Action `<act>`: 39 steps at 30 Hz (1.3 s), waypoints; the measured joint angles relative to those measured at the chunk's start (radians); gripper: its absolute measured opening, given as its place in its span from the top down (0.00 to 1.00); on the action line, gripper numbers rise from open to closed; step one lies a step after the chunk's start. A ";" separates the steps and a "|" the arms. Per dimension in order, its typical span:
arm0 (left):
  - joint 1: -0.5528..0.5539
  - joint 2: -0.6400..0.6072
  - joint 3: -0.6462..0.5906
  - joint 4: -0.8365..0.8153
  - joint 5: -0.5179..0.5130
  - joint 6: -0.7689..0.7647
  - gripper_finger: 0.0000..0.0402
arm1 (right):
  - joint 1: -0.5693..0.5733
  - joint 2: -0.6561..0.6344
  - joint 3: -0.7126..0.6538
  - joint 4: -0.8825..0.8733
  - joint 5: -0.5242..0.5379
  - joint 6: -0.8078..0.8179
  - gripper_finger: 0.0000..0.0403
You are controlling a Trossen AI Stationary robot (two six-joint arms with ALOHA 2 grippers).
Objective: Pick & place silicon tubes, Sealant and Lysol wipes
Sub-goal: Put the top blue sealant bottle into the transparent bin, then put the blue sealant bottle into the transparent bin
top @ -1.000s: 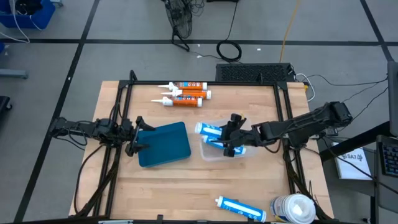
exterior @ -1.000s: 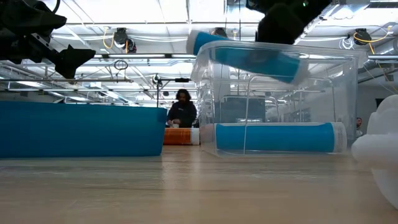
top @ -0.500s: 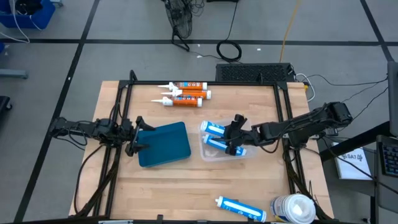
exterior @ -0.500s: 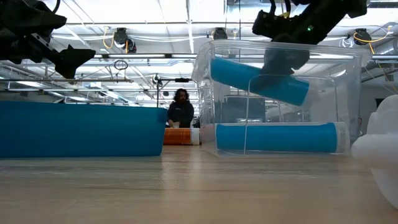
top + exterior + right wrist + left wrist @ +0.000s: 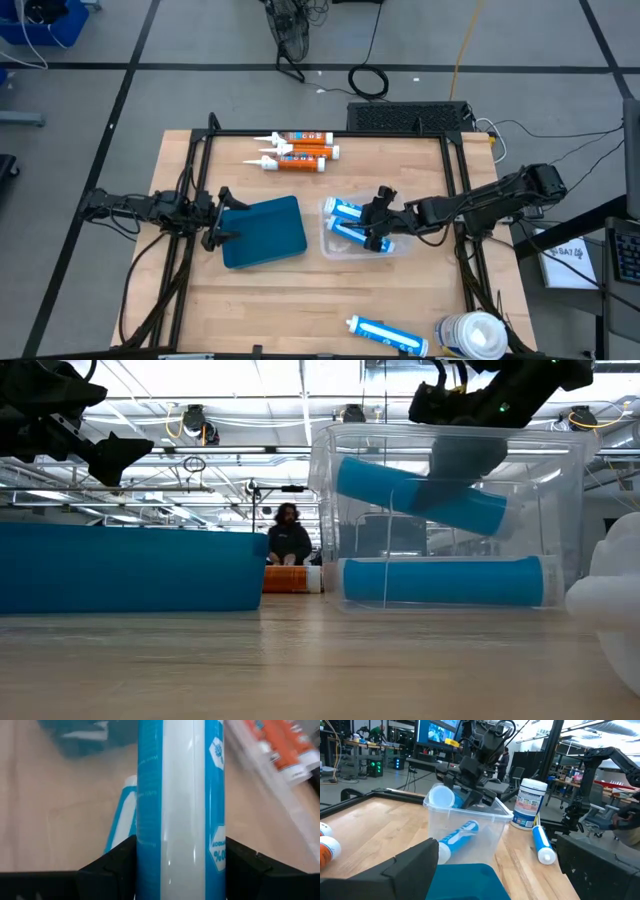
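Note:
My right gripper (image 5: 375,226) is shut on a blue-and-white tube (image 5: 420,494), holding it inside the clear plastic bin (image 5: 400,248). A second such tube (image 5: 440,581) lies on the bin's floor beneath it. A third tube (image 5: 386,335) lies on the table near the front edge, beside the Lysol wipes canister (image 5: 474,335) with its white lid. My left gripper (image 5: 214,228) is open above the left edge of the teal open tray, which stands on the table. My right gripper pinches the tube's round body (image 5: 180,830) between its two fingers (image 5: 115,865), which lie across the tube. The fingers come from above, down through the bin's open top. The tube hangs tilted, one end higher, clear of the tube below it.
Several orange sealant tubes (image 5: 300,151) lie near the table's far edge. A black frame (image 5: 200,150) runs along the table's sides. A person (image 5: 287,532) shows far behind the table in the low view.
My right gripper has gone down with the blue-and-white tube, from the height of the bin's rim to inside the bin. The tube stays tilted in the hold.

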 joint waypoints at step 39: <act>0.000 0.000 0.000 0.000 0.000 0.000 0.02 | 0.036 -0.001 0.000 0.140 -0.030 0.020 0.41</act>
